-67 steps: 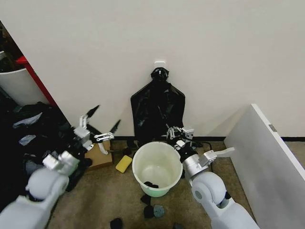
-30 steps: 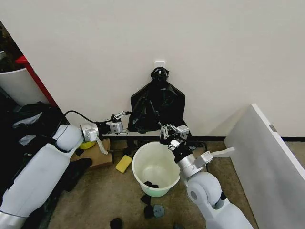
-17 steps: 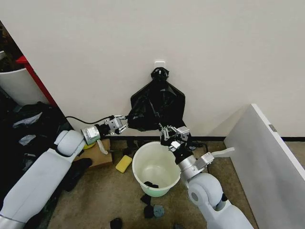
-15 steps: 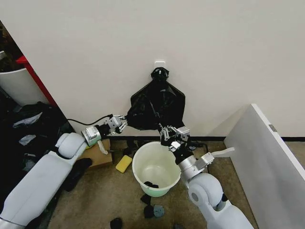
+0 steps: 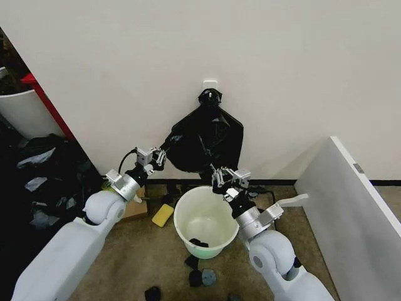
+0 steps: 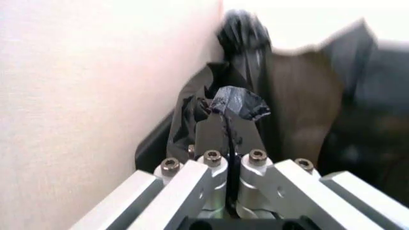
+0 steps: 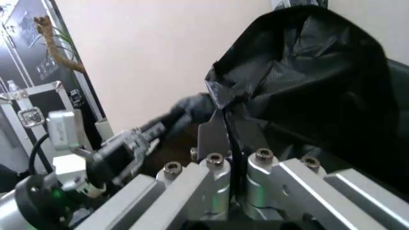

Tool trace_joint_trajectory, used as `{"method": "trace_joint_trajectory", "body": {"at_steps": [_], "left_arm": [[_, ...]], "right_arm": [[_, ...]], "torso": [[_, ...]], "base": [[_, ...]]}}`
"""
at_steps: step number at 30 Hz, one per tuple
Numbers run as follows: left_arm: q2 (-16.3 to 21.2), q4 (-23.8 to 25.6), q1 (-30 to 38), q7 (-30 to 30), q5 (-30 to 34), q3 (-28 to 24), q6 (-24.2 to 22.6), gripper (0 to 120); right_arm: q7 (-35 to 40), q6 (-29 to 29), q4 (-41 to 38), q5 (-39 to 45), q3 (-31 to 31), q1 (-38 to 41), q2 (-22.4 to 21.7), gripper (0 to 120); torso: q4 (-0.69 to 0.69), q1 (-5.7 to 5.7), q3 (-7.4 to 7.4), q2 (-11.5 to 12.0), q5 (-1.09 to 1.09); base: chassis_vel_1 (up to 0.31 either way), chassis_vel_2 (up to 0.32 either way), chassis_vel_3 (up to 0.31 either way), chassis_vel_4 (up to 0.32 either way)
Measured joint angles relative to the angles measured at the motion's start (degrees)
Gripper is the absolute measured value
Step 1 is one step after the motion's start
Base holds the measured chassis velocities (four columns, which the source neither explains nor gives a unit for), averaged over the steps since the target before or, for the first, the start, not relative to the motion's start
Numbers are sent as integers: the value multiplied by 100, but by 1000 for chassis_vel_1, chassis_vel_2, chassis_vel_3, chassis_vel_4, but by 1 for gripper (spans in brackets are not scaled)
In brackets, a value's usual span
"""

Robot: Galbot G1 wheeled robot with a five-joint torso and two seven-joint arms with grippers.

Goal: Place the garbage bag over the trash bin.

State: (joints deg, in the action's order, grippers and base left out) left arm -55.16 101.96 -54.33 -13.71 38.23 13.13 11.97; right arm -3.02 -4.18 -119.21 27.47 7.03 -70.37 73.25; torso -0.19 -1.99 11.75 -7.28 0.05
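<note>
Against a plain white wall the black bag [image 5: 207,141] hangs from a hook above the bin [image 5: 206,221] on the carpet. Both the left tool [image 5: 159,156] and right tool [image 5: 225,177] pinch its lower edge, apparently to spread the mouth.

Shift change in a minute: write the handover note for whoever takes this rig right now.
Left gripper: shut on the garbage bag, pinching its left edge, raised beside the wall.
Right gripper: shut on the bag's lower edge, just above the far rim of the trash bin.
Bag: top hangs from a wall hook, directly behind the bin.
Bin: on the floor, upright, unlined, a few dark bits inside.
Done: both grippers have hold of the bag.
Left: free it from the hook, spread the mouth, pull it over the rim.
</note>
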Motion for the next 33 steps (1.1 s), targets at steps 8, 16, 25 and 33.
{"method": "trace_joint_trajectory", "body": {"at_steps": [8,16,25,33], "left_arm": [[-826,885,-850,311,732,765,-18,0],[-1068,1728,-1804,803,312,1054,136,0],[-1088,2322,-2718,1462,-727,1086,311,0],[-961,2705,-3145,1723,-1257,1159,388,0]], "right_arm": [[418,-125,-423,528,-93,-330,-141,0],[1491,-34,-1736,1252,-188,-1194,-734,0],[2007,-207,-2307,1094,-394,-1949,-1175,0],[2199,-366,-2438,772,-411,-2513,-1495,0]], "torso": [[1,0,0,0,0],[1,1,-1,-1,-2],[1,1,-1,-1,0],[0,0,0,-1,-1]], "base": [[0,0,0,0],[0,0,0,0],[0,0,0,0],[0,0,0,0]]}}
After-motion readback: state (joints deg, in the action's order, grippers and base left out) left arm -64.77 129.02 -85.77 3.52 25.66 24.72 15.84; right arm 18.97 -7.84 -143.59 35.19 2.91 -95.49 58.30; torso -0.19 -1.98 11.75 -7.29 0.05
